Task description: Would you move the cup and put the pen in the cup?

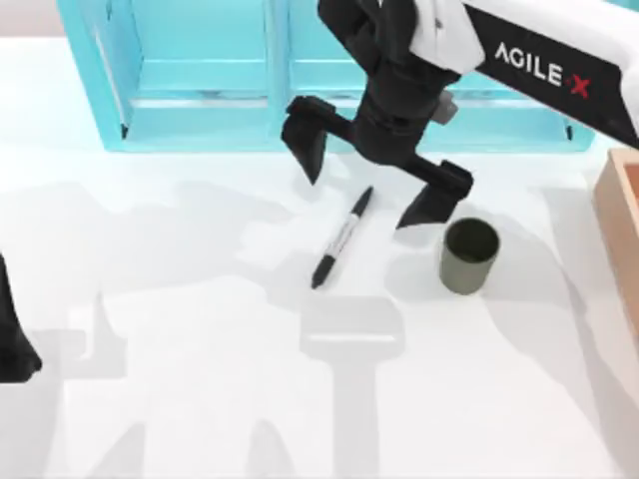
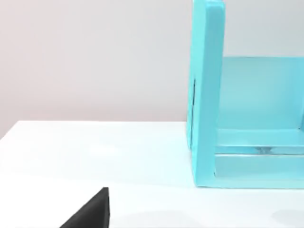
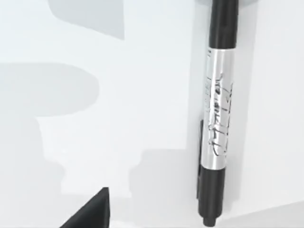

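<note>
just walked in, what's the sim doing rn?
The right gripper hangs open above the pen, which lies flat on the white table, not yet gripped. The cup stands upright and empty just right of the pen. The left arm sits parked at the table's left edge. A turquoise shelf unit stands at the back.

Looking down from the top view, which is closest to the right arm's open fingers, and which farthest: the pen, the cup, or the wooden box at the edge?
From the right gripper:
1. The pen, lying flat just below it, slightly to the left.
2. The cup, upright, below and to the right.
3. The wooden box, at the table's right edge.
</note>
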`<act>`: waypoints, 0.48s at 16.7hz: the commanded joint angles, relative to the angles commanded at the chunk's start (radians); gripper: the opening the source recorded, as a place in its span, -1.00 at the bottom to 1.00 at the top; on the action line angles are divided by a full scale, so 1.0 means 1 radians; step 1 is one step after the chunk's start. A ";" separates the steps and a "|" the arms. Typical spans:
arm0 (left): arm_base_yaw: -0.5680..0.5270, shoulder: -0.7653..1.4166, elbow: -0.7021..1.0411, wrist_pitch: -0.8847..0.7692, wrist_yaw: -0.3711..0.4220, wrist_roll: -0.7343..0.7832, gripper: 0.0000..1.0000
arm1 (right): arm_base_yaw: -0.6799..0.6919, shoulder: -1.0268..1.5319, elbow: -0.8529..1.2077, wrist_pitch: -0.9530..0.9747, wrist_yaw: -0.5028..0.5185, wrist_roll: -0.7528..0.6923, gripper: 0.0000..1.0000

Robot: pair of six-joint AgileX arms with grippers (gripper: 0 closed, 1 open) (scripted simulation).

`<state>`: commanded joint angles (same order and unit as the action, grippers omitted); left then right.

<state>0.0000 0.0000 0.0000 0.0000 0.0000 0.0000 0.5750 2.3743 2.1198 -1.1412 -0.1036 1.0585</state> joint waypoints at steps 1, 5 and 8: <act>0.000 0.000 0.000 0.000 0.000 0.000 1.00 | 0.001 0.001 -0.001 0.001 -0.001 0.001 1.00; 0.000 0.000 0.000 0.000 0.000 0.000 1.00 | -0.003 0.000 -0.002 0.002 0.001 0.000 1.00; 0.000 0.000 0.000 0.000 0.000 0.000 1.00 | 0.005 0.045 -0.029 0.070 0.001 0.006 1.00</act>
<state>0.0000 0.0000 0.0000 0.0000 0.0000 0.0000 0.5804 2.4194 2.0912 -1.0708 -0.1029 1.0643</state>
